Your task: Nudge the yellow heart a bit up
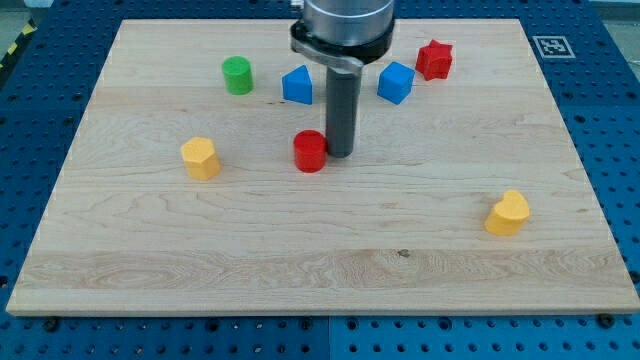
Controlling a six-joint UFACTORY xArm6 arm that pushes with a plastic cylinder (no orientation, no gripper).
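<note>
My tip point(339, 153) (bare rod, grasping nothing) sits touching the red cylinder point(310, 151) mid-board, well apart from the yellow heart point(508, 213) at the view's lower right, so approach step: next needs getting below heart w/o clipping red, then short push up.

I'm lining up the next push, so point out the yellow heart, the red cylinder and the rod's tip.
yellow heart point(508, 213): camera view, its top face.
red cylinder point(310, 151): camera view, its front side.
my tip point(340, 153): camera view, the rod's very end, beside the red cylinder's right.
</note>
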